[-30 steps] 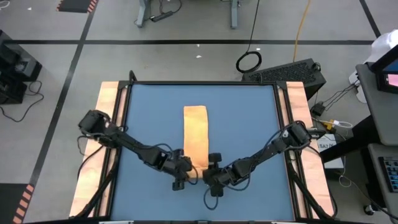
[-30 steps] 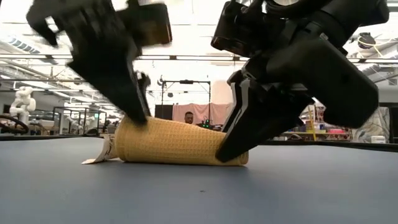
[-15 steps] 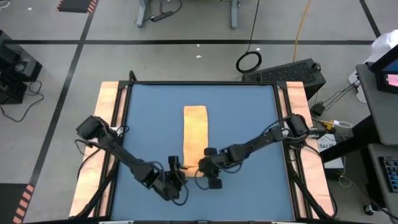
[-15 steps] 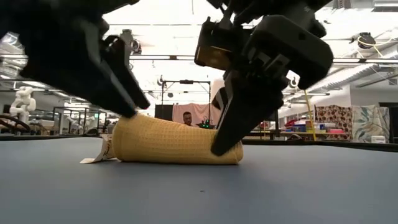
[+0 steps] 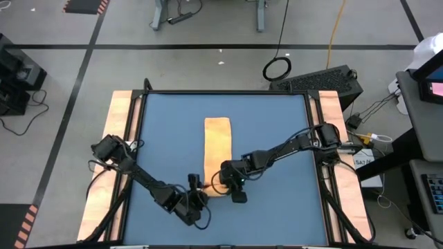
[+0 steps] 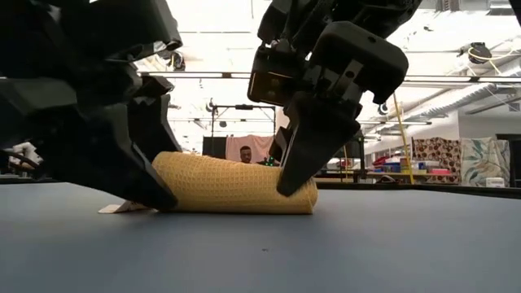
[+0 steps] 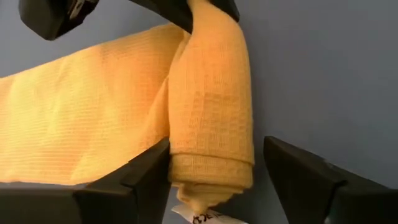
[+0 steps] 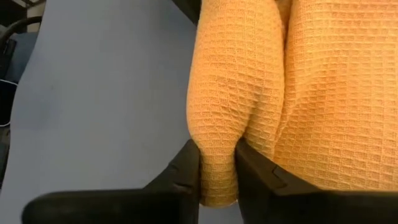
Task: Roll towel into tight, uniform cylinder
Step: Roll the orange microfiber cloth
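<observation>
The orange-yellow towel (image 5: 218, 145) lies as a long strip down the middle of the blue table. Its near end is wound into a roll (image 6: 236, 185) that rests on the table. A small white tag (image 6: 114, 208) sticks out at the roll's left end. My left gripper (image 7: 216, 144) is open, with one finger on each side of the roll's left end (image 7: 211, 180). My right gripper (image 8: 217, 152) is shut on the roll's right end. My left gripper has one finger (image 7: 146, 177) close against the roll's left end, on the side of the flat cloth; whether it touches I cannot tell. The other finger (image 7: 305, 180) stands apart from the roll. My right gripper pinches the roll's right end (image 8: 217, 140) between its two fingers, and the cloth is dented in there. The fingers (image 6: 297, 167) slant down onto it from above. The roll lies on the table.
The unrolled part of the towel (image 5: 217, 131) stretches toward the far edge. Bare blue table (image 5: 277, 138) lies on both sides, framed by wooden side rails (image 5: 121, 124). Both arms cross low over the near half of the table.
My left gripper has swung toward the near edge and sunk from the top of the roll's left end down beside it, its wrist rolling. My right gripper has moved toward the table's left and turned, closing in on the roll's right end. The roll has stayed in place.
</observation>
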